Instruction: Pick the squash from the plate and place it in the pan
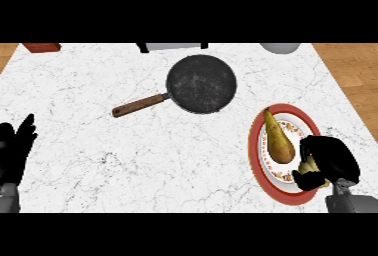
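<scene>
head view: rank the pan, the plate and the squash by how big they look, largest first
1. pan, counting its wooden handle
2. plate; without the handle, the pan's bowl looks clearly smaller than the plate, and the right hand hides part of the plate
3. squash

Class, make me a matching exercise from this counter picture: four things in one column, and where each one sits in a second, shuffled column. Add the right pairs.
Things:
1. squash
2. pan
3. left hand
4. right hand

Places:
A. at the left edge, fingers up
B. lying on the red-rimmed plate
C. over the plate's right side, beside the squash
D. bare, near the counter's middle, wooden handle toward the left

Pairs: 1-B, 2-D, 3-A, 4-C
</scene>
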Robot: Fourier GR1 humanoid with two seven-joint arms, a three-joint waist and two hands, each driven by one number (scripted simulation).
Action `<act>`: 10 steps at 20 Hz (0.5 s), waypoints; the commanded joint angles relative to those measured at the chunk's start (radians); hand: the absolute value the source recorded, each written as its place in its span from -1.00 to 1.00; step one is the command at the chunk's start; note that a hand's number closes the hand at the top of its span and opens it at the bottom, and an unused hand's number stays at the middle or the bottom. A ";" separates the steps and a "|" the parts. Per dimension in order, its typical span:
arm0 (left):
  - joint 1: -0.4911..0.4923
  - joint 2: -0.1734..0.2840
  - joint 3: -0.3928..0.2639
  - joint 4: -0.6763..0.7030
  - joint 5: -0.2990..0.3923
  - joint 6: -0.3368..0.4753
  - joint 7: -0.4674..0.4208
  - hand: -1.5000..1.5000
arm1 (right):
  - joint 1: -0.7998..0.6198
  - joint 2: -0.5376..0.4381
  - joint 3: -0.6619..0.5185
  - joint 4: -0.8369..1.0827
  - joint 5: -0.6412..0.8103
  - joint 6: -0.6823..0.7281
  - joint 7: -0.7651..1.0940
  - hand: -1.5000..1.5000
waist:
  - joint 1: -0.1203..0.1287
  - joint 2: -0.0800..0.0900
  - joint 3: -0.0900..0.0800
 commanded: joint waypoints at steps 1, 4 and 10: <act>0.028 0.005 0.015 -0.004 0.004 0.005 -0.002 0.00 | 0.078 0.189 -0.122 -0.103 -0.025 -0.078 0.288 1.00 | -0.021 -0.004 0.007; 0.023 0.010 -0.001 -0.006 0.006 -0.026 -0.015 0.00 | 0.039 0.218 -0.036 -0.292 0.058 -0.206 0.444 1.00 | 0.035 0.006 0.006; -0.047 -0.027 -0.055 -0.026 -0.027 -0.007 0.006 0.00 | 0.009 0.222 0.289 -0.519 0.146 -0.263 0.799 1.00 | 0.095 0.027 0.008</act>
